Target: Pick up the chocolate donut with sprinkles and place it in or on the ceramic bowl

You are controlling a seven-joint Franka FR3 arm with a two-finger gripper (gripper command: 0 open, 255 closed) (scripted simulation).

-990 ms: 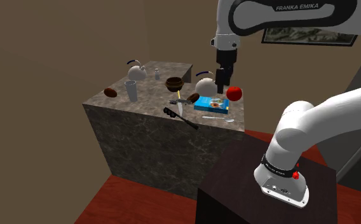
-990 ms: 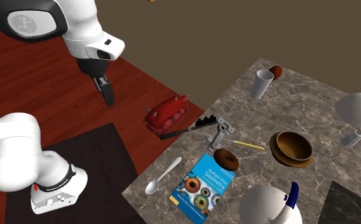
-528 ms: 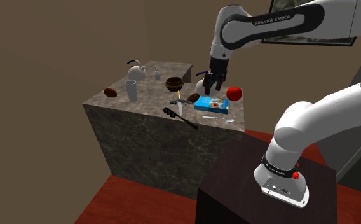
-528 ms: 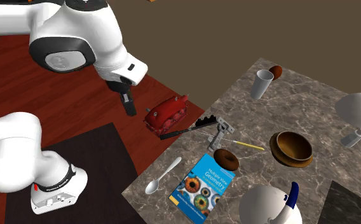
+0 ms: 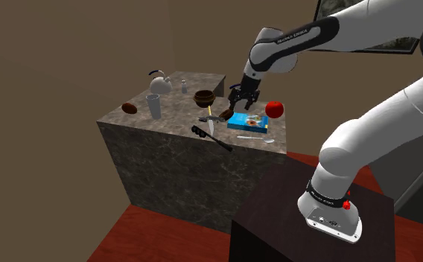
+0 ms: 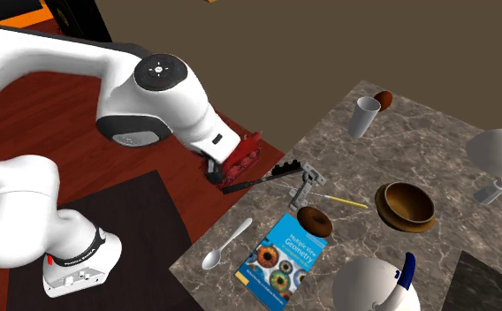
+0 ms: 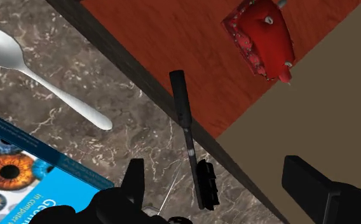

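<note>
Shoulder view: hand point(image 5: 239, 97) hangs over the desk point(image 5: 171, 160) near the blue book point(image 5: 247, 122); the chocolate donut point(image 5: 227, 114) lies at the book's edge on the view's left, with the brown bowl point(image 5: 204, 97) beyond it. Second exterior view: donut at the book's far end, bowl just to that view's right, red object point(image 6: 237, 159) well apart. Wrist view: fingers point(image 7: 307, 181) spread, pinching nothing, above a black tool point(image 7: 189, 143) at the desk's edge.

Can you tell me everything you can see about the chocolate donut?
The donut is a dark brown ring with a hole in the middle; I can't make out sprinkles. It sits tilted on the marbled counter, leaning against one end of the blue book. The brown bowl sits close by, not touching it. Nothing holds it: the gripper, fingers open, is over the counter's edge.
</note>
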